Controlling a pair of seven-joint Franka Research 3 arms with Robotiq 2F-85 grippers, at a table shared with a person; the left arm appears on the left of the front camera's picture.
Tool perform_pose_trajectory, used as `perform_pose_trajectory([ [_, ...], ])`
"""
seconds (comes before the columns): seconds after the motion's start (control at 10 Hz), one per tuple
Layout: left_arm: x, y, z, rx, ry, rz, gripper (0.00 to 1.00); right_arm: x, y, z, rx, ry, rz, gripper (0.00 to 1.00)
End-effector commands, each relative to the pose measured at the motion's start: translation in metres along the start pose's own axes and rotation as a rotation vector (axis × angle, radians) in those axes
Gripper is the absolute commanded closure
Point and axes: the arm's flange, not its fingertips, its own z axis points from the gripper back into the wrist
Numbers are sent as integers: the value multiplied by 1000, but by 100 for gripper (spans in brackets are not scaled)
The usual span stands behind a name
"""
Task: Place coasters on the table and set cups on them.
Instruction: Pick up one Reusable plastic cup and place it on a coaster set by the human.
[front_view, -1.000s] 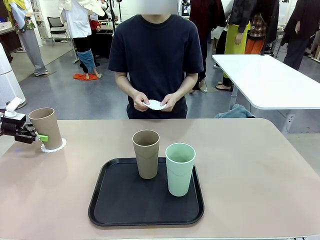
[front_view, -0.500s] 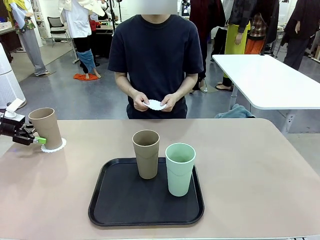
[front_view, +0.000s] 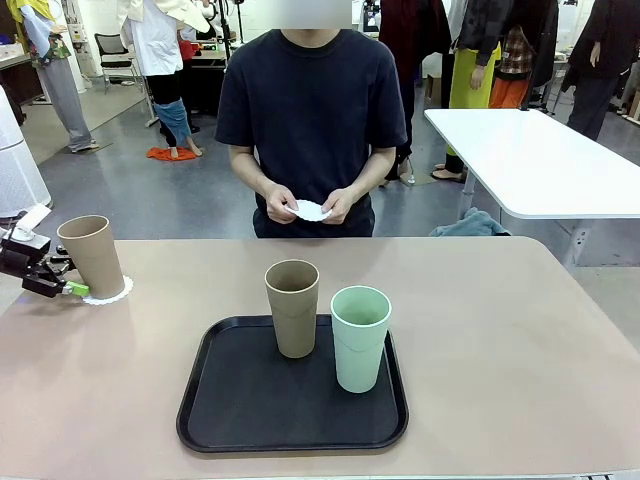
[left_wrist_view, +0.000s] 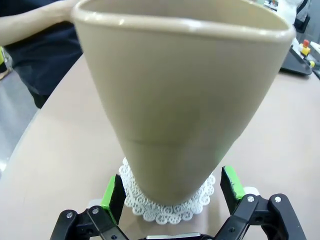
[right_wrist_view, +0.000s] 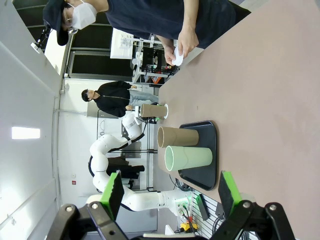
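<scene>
A tan cup (front_view: 92, 255) stands upright on a white scalloped coaster (front_view: 112, 293) at the table's (front_view: 500, 330) far left. My left gripper (front_view: 58, 284) is open just left of it, apart from it. In the left wrist view the same cup (left_wrist_view: 185, 100) and coaster (left_wrist_view: 170, 212) sit just beyond my open gripper (left_wrist_view: 172, 186). A second tan cup (front_view: 292, 307) and a mint cup (front_view: 360, 337) stand on the black tray (front_view: 235, 400). The person holds a white coaster (front_view: 312, 210) in both hands. My right gripper (right_wrist_view: 170, 187) is open and holds nothing, off to the table's side.
A white table (front_view: 530, 160) stands behind at the right, past the beige table's far edge. The right wrist view shows the tray (right_wrist_view: 207, 132) with both cups, the far tan cup (right_wrist_view: 150, 111) and my left arm (right_wrist_view: 105, 150).
My left gripper has drawn back a little to the left, away from the tan cup, which stays on its coaster. The person's hands hold still.
</scene>
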Motion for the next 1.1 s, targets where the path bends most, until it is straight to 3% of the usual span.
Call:
perform_pose_trajectory([
  [0.0, 14, -6, 22, 29, 127, 4, 0, 1, 0, 0, 13, 2, 4, 0],
  [0.2, 28, -17, 57, 85, 263, -18, 0, 1, 0, 0, 13, 2, 4, 0],
  [0.4, 57, -39, 86, 142, 272, 26, 0, 1, 0, 0, 13, 2, 4, 0],
  [0.6, 102, -79, 106, 260, 303, 176, 0, 1, 0, 0, 13, 2, 4, 0],
  [0.8, 137, -115, 113, 301, 294, 153, 0, 1, 0, 0, 13, 2, 4, 0],
  [1.0, 168, -143, 114, 304, 382, 140, 0, 1, 0, 0, 13, 2, 4, 0],
])
